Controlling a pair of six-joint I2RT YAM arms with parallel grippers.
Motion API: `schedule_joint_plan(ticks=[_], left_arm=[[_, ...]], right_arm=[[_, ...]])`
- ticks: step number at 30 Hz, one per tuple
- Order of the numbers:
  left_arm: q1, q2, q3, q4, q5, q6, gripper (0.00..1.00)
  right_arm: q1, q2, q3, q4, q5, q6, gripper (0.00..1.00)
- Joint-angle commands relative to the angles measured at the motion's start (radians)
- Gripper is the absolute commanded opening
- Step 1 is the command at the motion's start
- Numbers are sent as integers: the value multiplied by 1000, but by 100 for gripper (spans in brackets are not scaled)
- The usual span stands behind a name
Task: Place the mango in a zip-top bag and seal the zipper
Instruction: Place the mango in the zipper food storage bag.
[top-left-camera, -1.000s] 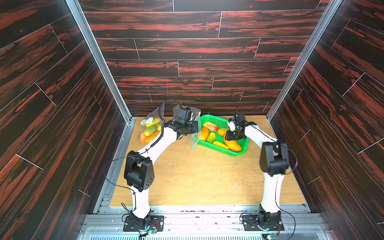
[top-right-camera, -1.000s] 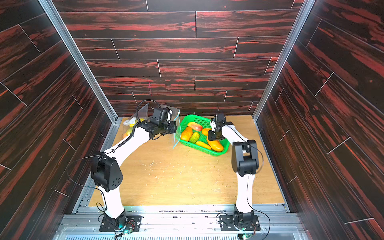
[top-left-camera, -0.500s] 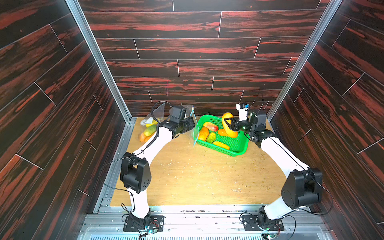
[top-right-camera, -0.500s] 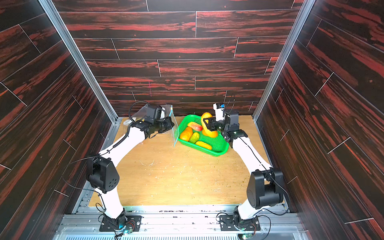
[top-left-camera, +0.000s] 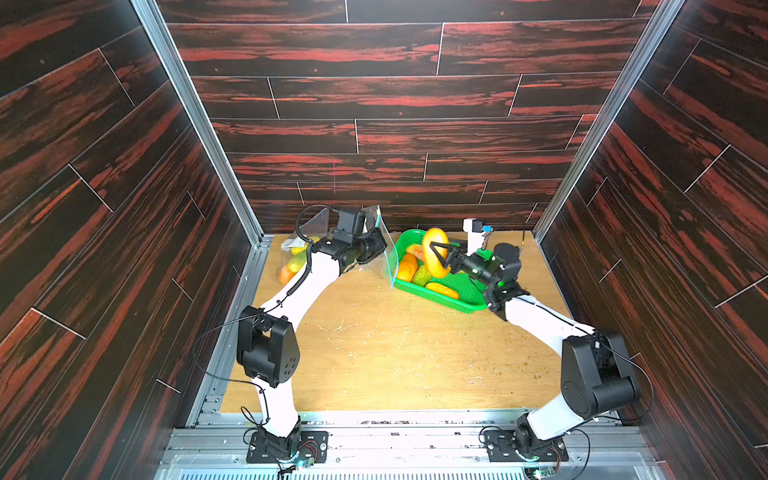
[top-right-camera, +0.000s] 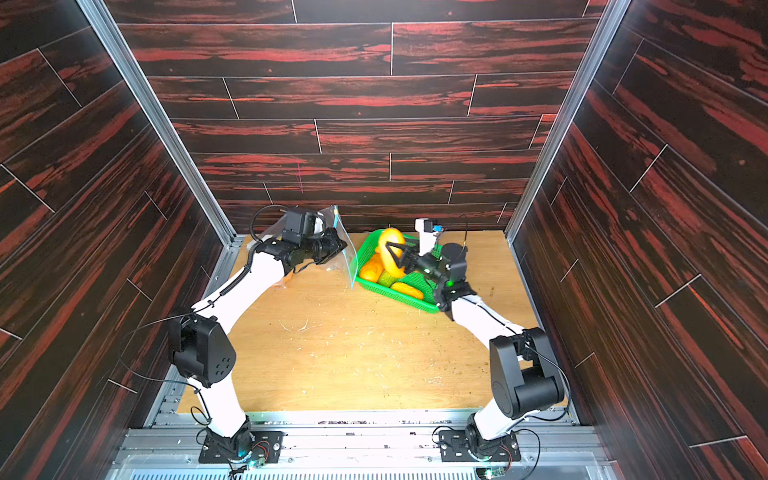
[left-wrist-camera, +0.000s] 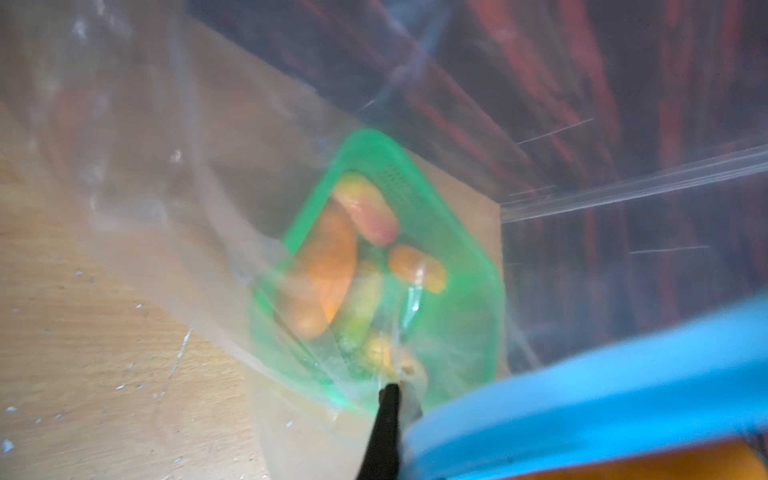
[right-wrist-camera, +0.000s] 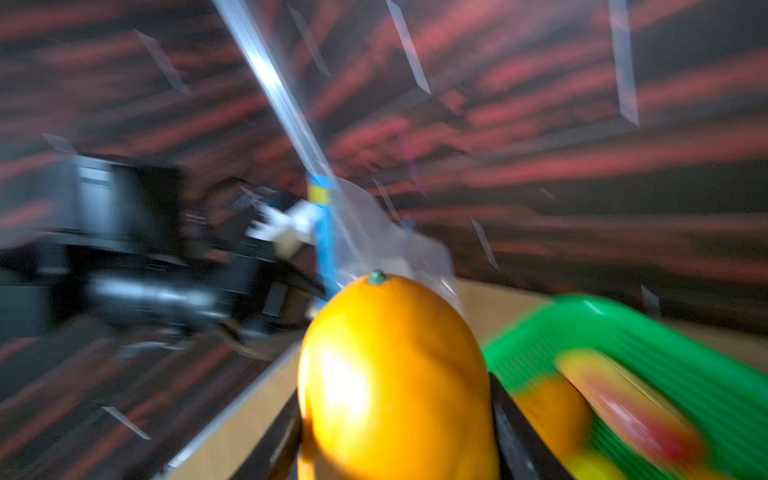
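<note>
**Right wrist cam: mango (right-wrist-camera: 395, 374) clamped and airborne, zip-top bag (right-wrist-camera: 365, 241) held up right beside it**

So the right gripper (top-left-camera: 437, 255) has its two black fingers (right-wrist-camera: 513, 428) squeezed on either side of the mango, stem end pointing away from the wrist. In both top views the mango hangs clear above the green basket (top-left-camera: 465, 286), over the end nearest the bag, not touching what's lying underneath. Down in the basket there's an orange fruit (top-left-camera: 406, 266), a green fruit (top-left-camera: 422, 276) and a yellow fruit (top-left-camera: 442, 291), plus a reddish fruit (top-left-camera: 414, 250) half hidden behind the lifted mango.

Meanwhile the left gripper (top-left-camera: 380, 249) is pinched tight on the clear film of the bag and holds it up off the table (top-left-camera: 395, 353), with the blue zipper strip (left-wrist-camera: 582, 390) running roughly top to bottom on the side facing the basket. The bag's bottom corner comes down right at the basket's rim; touching or not, can't tell from up there. Left wrist view is basically looking through the plastic at the basket, with one dark finger (left-wrist-camera: 384, 415) poking into the film and the blue strip huge and out of focus. Whether the bag's mouth is open or zipped, honestly can't tell.

Mango and bag are near each other but apart. Off in the back-left corner of the table sits a second clear bag (top-left-camera: 296, 255) with fruit in it, behind the left arm.
</note>
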Motion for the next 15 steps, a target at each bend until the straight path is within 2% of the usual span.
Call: schedule_joint_plan(ticks=[1, 5, 15], left_arm=[[4, -77, 55, -16, 10, -21, 0], [3, -104, 58, -23, 10, -22, 0], [5, -201, 4, 3, 67, -28, 0]], right_arm=[[73, 12, 32, 450, -29, 118, 0], [130, 98, 119, 550, -28, 162, 0], [136, 262, 274, 594, -18, 228, 0]])
